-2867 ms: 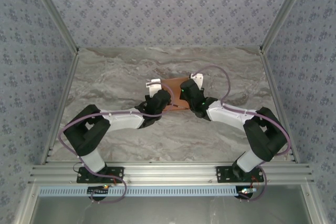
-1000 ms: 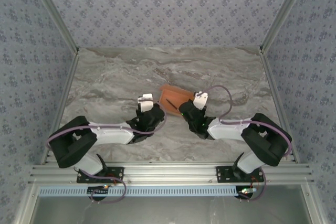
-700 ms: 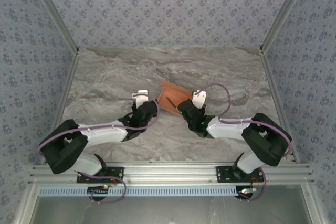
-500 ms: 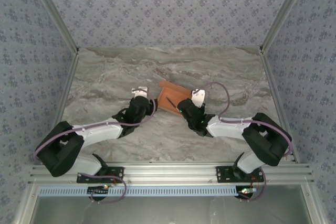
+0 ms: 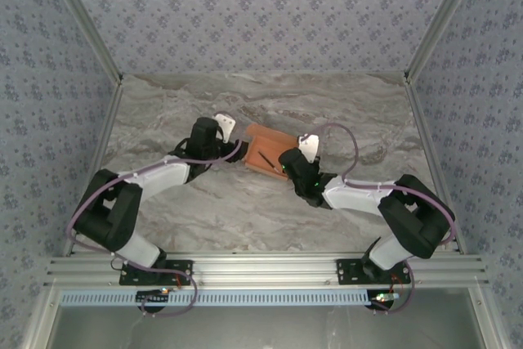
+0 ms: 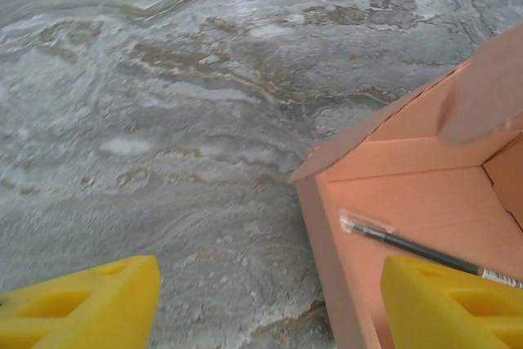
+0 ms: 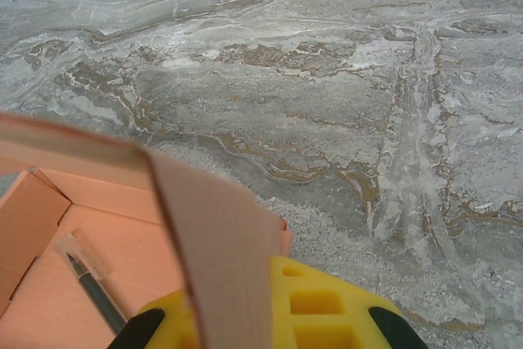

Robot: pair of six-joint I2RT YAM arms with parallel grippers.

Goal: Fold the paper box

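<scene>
As the left arm swings from the near side of the box (image 5: pixel 265 149) round to its left end, the left claw (image 6: pixel 265 308) widens to a released stance. Its yellow fingers (image 6: pixel 82 304) now stand well apart, one over bare surface (image 6: pixel 180 120) and the other over the box interior, with the box's end wall (image 6: pixel 323 259) between them and gripped by neither. The right claw (image 7: pixel 261 316) stays clenched on a raised flap (image 7: pixel 221 234) at the near-right corner, holding it upright. The box itself has turned slightly and lies mid-surface between the two arms, open at the top, its sides partly raised, with a pen (image 6: pixel 425 247) lying loose on its floor. Judged from this layout, the left claw is placed to take the end wall or its neighbouring flap, so the folding is under way but unfinished: the lid is not closed, and the pen could be shut inside. The surface is a grey marble pattern veined with brown and white, and carries nothing else. It is enclosed at the back and both sides by walls (image 5: pixel 261 14) of blue-grey floral paper, framed by slanting aluminium posts (image 5: pixel 82 18), and an aluminium rail (image 5: pixel 261 269) along the near edge carries the arm bases.
</scene>
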